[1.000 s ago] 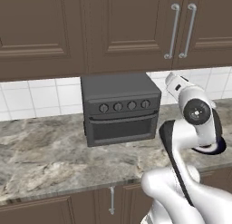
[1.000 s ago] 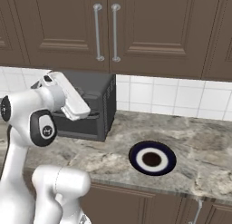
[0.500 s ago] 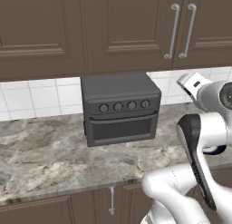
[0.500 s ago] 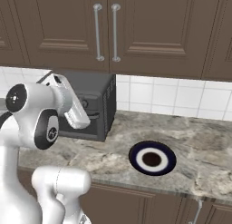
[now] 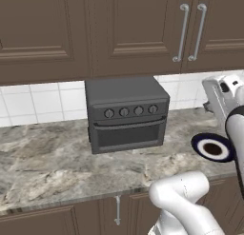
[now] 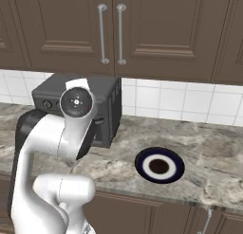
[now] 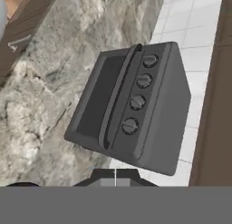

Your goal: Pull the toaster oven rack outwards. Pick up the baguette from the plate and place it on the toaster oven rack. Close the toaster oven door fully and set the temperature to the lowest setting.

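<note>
- The arm [image 6: 52, 133] has swung away from the toaster oven [image 5: 126, 112] toward 3 o'clock in the left base view since a second ago; the oven itself has not moved.
- The tabletop [image 5: 43, 158] carries the oven at 12 o'clock, its toaster oven door [image 5: 127, 135] shut, four knobs [image 5: 130, 111] above it.
- The plate [image 6: 159, 165] lies bare, well apart from the oven, at 3 o'clock of it.
- The jaws are closed on nothing.
</note>
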Controlling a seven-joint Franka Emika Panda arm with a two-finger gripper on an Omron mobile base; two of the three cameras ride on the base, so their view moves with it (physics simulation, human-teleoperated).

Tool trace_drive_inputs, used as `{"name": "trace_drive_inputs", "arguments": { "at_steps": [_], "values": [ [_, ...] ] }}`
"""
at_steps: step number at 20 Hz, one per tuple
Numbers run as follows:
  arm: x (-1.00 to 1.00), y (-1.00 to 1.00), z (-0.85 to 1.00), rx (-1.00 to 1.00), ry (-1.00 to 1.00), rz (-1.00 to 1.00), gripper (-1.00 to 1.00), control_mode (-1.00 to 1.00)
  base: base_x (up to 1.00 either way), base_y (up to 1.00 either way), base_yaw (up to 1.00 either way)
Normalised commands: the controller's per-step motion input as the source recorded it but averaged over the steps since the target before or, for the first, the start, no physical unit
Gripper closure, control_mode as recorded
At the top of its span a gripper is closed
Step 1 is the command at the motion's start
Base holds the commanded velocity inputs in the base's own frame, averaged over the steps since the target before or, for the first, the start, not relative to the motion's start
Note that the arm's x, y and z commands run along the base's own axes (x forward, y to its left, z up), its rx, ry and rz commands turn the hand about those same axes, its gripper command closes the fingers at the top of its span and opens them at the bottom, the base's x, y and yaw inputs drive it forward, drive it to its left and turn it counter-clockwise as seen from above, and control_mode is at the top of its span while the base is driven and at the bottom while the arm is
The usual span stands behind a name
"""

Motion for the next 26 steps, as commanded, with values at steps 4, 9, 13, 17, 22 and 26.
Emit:
{"name": "trace_drive_inputs", "arguments": {
  "at_steps": [4,9,13,17,22,26],
  "values": [
    [-0.15,0.03,-0.36,0.53,-0.06,0.04,1.0,-1.0,0.0,0.0,0.0],
    [-0.17,0.5,-0.12,0.1,-0.01,0.0,1.0,-1.0,0.0,0.0,0.0],
    [0.0,0.94,-0.01,-0.04,0.02,-0.02,1.0,-1.0,0.0,0.0,0.0],
    [0.0,0.49,-0.03,-0.01,0.05,0.0,1.0,-1.0,0.0,0.0,0.0],
    [0.0,0.0,-0.27,0.0,0.0,0.0,1.0,-1.0,0.0,0.0,0.0],
    [0.0,0.01,-0.28,0.03,-0.02,0.0,1.0,-1.0,0.0,0.0,0.0]
  ]
}}
